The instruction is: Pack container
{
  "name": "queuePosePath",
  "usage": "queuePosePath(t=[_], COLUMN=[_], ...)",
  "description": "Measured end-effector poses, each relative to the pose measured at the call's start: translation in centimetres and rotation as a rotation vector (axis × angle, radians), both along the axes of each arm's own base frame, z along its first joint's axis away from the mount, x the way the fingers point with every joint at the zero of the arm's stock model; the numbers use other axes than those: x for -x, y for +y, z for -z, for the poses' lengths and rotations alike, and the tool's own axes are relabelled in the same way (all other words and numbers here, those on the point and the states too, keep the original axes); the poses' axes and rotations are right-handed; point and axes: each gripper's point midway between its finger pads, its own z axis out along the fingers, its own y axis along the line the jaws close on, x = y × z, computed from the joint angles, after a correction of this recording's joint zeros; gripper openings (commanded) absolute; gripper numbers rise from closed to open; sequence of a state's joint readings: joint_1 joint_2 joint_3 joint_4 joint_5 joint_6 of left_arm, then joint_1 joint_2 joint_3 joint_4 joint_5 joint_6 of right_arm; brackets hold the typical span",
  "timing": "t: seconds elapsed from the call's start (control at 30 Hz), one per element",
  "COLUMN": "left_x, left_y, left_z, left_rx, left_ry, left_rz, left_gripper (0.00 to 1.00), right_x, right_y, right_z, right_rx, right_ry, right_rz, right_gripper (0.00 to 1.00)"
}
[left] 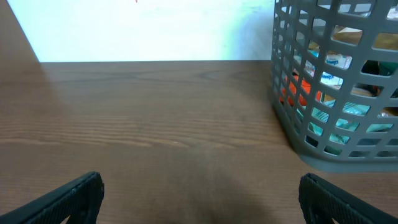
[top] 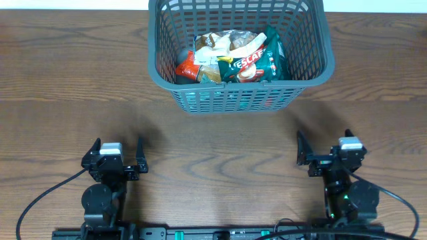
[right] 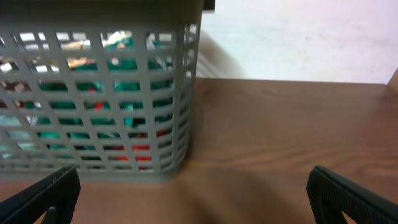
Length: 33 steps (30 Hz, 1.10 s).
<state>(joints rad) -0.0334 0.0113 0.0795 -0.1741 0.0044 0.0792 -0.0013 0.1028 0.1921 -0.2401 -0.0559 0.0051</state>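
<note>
1. Left gripper [top: 119,152], near left of the table [top: 213,153]: fingers spread wide, holding nothing; the container lies far and to its right
2. Container [top: 233,100], far centre: grey lattice sides, long axis running left to right, holding a green packet [top: 257,60] among other groceries
3. Right gripper [top: 323,145], near right: spread wide, empty; the container lies far and slightly left, so this arm seems nearer

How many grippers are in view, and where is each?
2. The left gripper sits at the near left, the right gripper at the near right; both open, short of the basket.
</note>
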Motion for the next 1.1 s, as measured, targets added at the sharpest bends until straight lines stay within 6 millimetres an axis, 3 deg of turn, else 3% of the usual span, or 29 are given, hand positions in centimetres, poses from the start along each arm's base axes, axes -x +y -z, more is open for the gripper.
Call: queuePosePath(t=[0.5,0.77,1.1], left_x=[0.0,0.0,0.0], left_y=[0.0,0.0,0.0], left_z=[0.0,0.0,0.0], left_rx=[0.000,0.000,0.000], left_ry=[0.000,0.000,0.000], left_rz=[0.000,0.000,0.000], left_gripper=[0.99,0.99,0.98], right_x=[0.1,-0.1,-0.1], right_y=[-0.4,-0.6,-0.6], right_z=[1.4,3.4,3.4], right_rx=[0.006,0.003,0.004], right_ry=[-0.012,0.016,0.014], right_rz=[0.021,0.034,0.037], right_gripper=[0.99,0.99,0.99])
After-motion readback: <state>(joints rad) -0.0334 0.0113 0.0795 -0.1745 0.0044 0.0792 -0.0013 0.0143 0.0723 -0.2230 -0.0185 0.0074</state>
